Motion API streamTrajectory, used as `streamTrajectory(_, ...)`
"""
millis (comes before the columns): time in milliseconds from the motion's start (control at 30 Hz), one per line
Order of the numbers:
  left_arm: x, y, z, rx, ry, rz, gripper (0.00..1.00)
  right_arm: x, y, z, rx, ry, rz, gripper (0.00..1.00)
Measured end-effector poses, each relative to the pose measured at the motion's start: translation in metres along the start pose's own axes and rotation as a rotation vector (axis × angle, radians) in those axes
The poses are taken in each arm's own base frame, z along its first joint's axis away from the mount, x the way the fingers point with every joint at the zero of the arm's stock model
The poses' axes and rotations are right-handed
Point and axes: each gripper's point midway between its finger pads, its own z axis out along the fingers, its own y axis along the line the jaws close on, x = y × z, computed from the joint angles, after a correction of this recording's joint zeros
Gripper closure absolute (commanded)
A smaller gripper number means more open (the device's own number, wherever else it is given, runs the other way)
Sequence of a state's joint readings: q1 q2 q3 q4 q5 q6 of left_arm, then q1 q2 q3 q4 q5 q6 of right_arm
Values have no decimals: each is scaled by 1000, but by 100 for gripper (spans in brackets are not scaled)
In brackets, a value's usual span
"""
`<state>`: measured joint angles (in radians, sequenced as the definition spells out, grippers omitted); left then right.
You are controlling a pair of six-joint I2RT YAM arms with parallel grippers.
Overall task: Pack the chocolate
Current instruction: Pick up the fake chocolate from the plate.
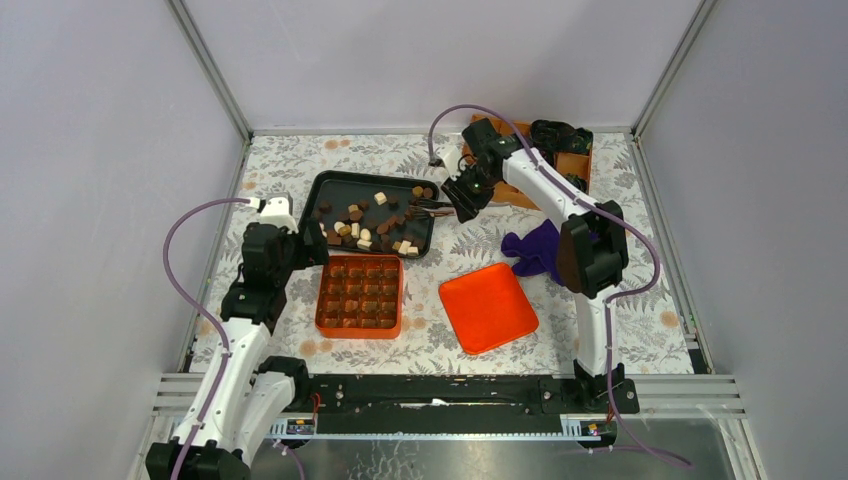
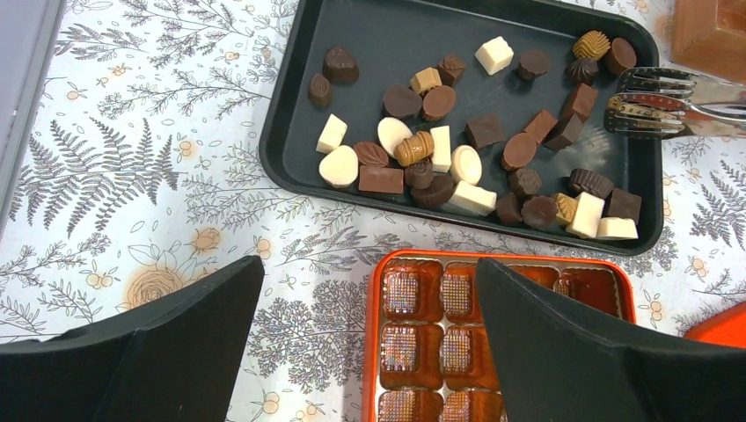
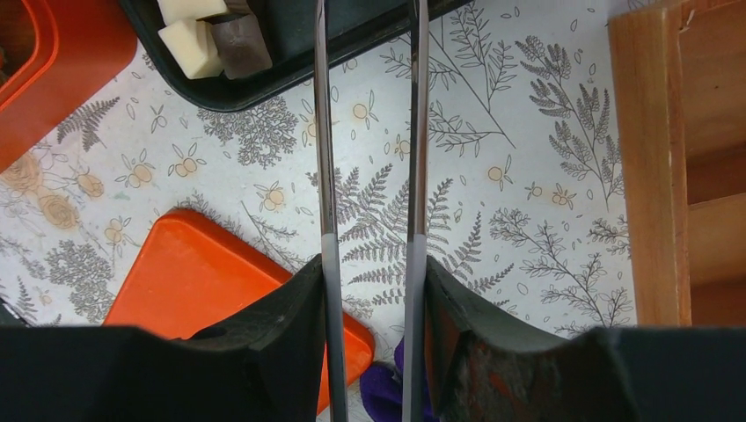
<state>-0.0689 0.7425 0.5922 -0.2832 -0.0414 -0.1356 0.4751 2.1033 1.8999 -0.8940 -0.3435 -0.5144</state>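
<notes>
Holding slim metal tongs (image 3: 322,132), right gripper (image 3: 374,268) clamped, tips over black tray (image 2: 387,40) of brown and cream chocolates (image 2: 413,148); left gripper (image 2: 368,268) wide open, empty.

Bare tablecloth (image 2: 132,132) lies open left of the black tray (image 2: 396,35) and orange box (image 2: 373,334), only a narrow strip parts those two, chocolate (image 2: 422,149) clutters the tray's floor, tongs (image 2: 669,97) cross its right end, and the orange lid (image 1: 488,307), purple cloth (image 1: 533,248) and wooden crate (image 3: 651,176) crowd the right side
</notes>
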Motion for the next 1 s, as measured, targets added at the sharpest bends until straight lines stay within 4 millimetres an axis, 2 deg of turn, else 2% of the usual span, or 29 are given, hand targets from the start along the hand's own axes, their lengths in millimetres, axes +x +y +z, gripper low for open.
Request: streamTrajectory(1000,7,3,6,-13,32,13,1,-2,-7,35,48,33,-75,51)
